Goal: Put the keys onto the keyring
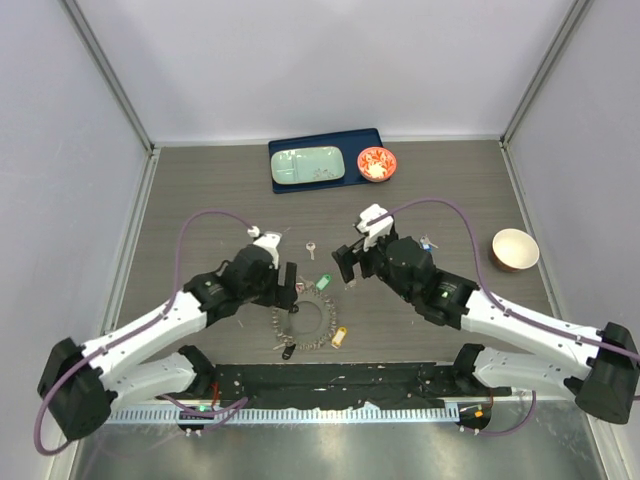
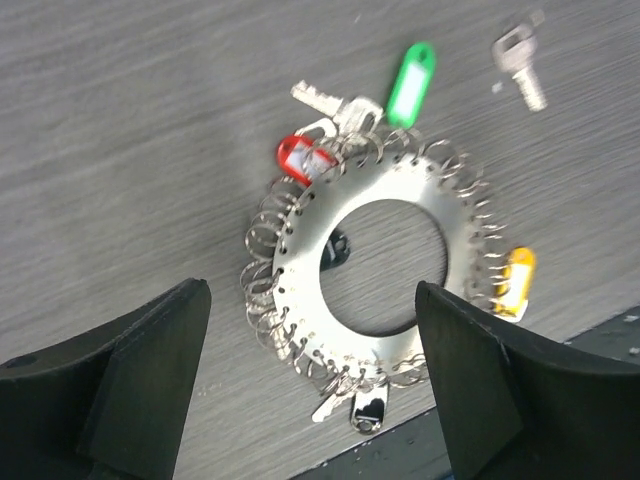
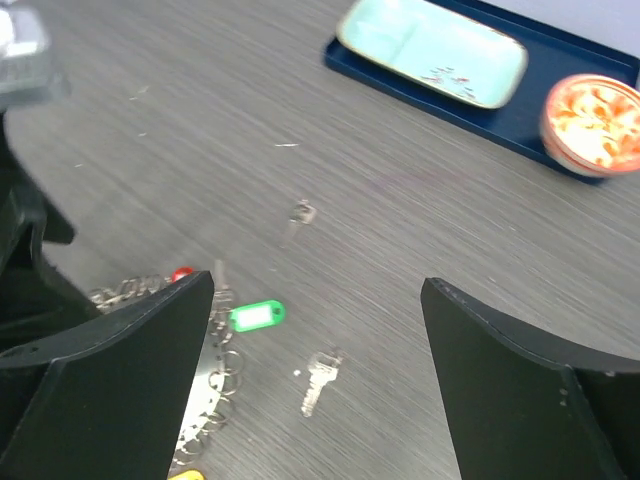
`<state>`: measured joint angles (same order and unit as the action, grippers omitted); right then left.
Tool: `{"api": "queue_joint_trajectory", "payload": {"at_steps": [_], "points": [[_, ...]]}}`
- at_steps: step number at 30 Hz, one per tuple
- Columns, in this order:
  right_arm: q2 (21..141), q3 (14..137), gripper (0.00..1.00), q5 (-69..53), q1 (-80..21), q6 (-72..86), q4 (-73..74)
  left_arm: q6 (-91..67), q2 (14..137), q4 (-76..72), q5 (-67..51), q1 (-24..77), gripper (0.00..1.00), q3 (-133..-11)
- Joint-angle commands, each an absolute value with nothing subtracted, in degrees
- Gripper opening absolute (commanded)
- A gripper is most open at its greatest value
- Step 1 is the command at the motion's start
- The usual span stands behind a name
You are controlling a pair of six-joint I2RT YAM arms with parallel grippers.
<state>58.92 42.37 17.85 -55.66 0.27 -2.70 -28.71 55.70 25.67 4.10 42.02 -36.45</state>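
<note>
Basically pickup stage: left end effector (image 2: 310,288) gapes empty over the keyring (image 2: 385,180), right end effector (image 3: 315,283) likewise over a silver key (image 3: 318,383), so grab that.

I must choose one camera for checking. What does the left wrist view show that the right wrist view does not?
Only left wrist: the whole keyring, with its open centre, and most of a yellow tag. Only right wrist: the blue tray, the pale green dish on it and the orange bowl. Both: the green tag, the red tag and part of the keyring.
</note>
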Motion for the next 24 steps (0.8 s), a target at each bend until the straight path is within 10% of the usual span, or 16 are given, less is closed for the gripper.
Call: {"api": "queue_joint_trajectory", "payload": {"at_steps": [1, 24], "points": [[54.0, 40.7, 0.92, 27.1, -54.4, 4.0, -1.1, -34.4, 63.6, 30.4, 18.0, 47.5, 0.88, -41.7], [39.9, 35.1, 0.92, 25.6, -52.6, 6.7, -0.4, -43.3, 76.3, 28.0, 31.9, 36.8, 0.38, -36.5]]}}
